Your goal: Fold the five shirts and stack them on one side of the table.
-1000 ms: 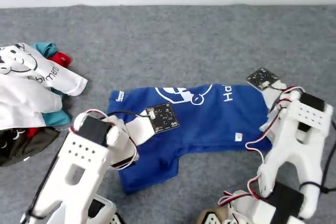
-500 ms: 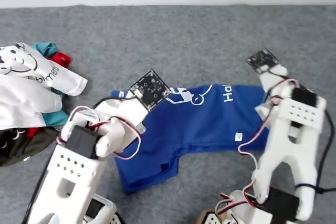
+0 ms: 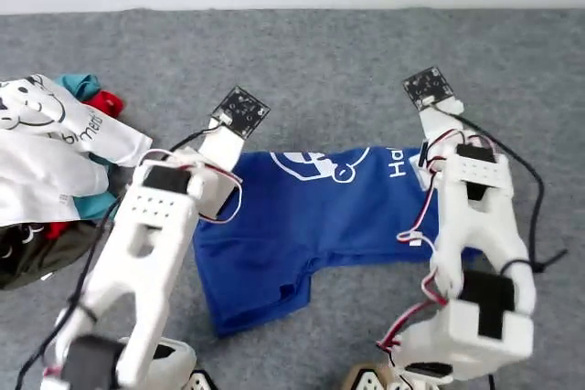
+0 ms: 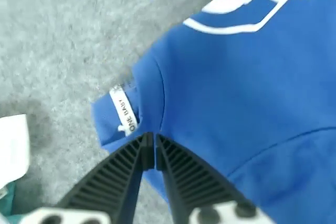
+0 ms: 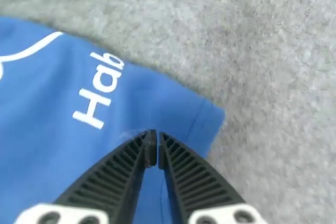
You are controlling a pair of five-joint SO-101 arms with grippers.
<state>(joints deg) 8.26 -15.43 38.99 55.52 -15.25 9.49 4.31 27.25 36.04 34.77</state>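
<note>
At mid-table, the blue shirt (image 3: 338, 216) lay partly folded. Left claw (image 4: 149, 148) and right claw (image 5: 152, 148), both closed on nothing, sat over its far corners; the fold probably requires opening to pinch them

Grey table (image 3: 302, 52) w/ blue shirt (image 3: 338, 216) mid, heap of shirts (image 3: 46, 162) at edge.

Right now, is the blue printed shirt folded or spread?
Partly folded: the blue printed shirt lies flat, print cut off at its far edge, a sleeve sticking out.
</note>
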